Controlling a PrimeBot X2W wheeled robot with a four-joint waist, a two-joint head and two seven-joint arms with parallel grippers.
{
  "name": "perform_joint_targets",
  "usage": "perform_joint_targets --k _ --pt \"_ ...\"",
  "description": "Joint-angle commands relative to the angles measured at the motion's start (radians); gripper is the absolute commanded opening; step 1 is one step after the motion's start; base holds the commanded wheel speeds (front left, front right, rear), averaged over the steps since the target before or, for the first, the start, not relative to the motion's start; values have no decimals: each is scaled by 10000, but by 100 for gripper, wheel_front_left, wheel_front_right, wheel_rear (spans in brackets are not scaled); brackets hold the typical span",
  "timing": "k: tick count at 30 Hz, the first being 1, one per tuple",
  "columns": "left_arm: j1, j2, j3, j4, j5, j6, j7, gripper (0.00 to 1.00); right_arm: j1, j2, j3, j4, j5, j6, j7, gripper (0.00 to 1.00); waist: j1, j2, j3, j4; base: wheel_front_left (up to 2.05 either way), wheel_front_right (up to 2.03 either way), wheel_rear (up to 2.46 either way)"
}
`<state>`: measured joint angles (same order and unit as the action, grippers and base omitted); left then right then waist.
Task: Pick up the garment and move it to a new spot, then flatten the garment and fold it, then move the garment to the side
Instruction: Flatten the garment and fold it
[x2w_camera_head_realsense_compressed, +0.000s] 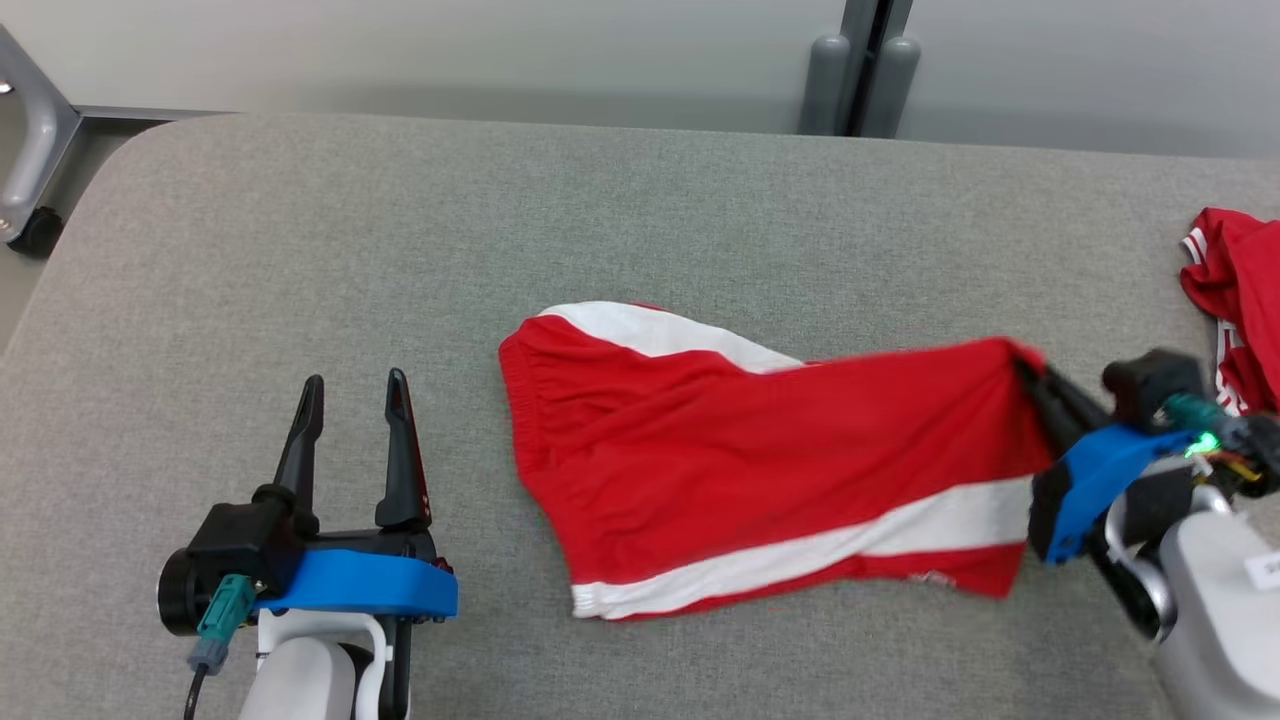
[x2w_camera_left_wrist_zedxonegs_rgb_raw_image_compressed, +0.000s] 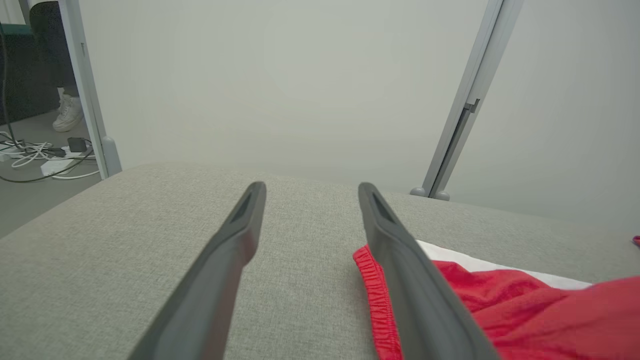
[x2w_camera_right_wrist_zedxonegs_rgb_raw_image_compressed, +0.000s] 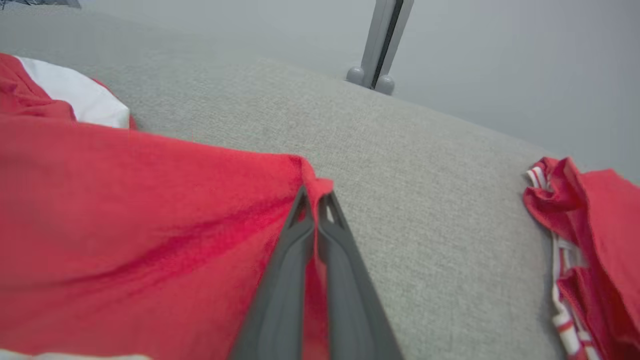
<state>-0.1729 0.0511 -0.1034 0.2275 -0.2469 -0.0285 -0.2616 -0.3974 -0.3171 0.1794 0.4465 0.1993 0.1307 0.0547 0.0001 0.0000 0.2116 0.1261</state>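
The red-and-white garment (x2w_camera_head_realsense_compressed: 760, 450) lies at the middle of the bench (x2w_camera_head_realsense_compressed: 300, 250), one corner lifted toward the bench's right end; the right gripper (x2w_camera_head_realsense_compressed: 1030, 375) has its fingers clenched on that corner; the left gripper (x2w_camera_head_realsense_compressed: 355, 385) hovers over the bench's left half, fingers released and empty; a second garment (x2w_camera_head_realsense_compressed: 1235, 290) lies crumpled at the bench's right edge.

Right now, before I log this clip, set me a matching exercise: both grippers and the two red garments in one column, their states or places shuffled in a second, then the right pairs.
Column one
1. left gripper
2. right gripper
3. red shorts
4. second red garment

Column two
A. crumpled at the right edge of the grey table
B. shut on a corner of cloth
C. open, holding nothing
D. lying mid-table, white side stripes showing

Pairs: 1-C, 2-B, 3-D, 4-A
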Motion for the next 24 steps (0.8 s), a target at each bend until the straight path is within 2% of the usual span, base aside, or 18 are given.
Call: perform_joint_targets --k 1,5,6,7,15,19,24 --pt "-192 -12 3 11 -53 -23 -48 100 -417 43 -248 342 -159 2 -164 0 -1 0 -2 39 0 0 0" --pt "-177 -14 -66 25 -66 -12 -48 100 -828 261 -502 1047 -295 2 -401 0 -1 0 -20 86 0 0 0" --pt "-171 -12 -76 23 -75 -1 -48 100 -929 322 -519 1321 -340 2 -453 24 -1 0 -29 89 0 0 0" --pt "-142 -12 -88 27 -62 15 -48 100 -1133 462 -535 1799 -392 2 -695 100 -1 0 -53 75 0 0 0" --pt "235 -11 184 -7 133 21 -48 100 -1310 1005 -1009 2537 -574 2 -2512 100 -1 0 -376 -543 0 0 0" --pt "416 -12 404 2 312 -46 -48 100 -858 1144 -1232 2109 -619 2 -2974 100 -1 0 -595 -931 0 0 0" --pt "683 -16 637 -32 488 -125 -48 100 51 1482 -1621 904 -711 4 -3146 100 -1 0 -835 -1334 0 0 0"
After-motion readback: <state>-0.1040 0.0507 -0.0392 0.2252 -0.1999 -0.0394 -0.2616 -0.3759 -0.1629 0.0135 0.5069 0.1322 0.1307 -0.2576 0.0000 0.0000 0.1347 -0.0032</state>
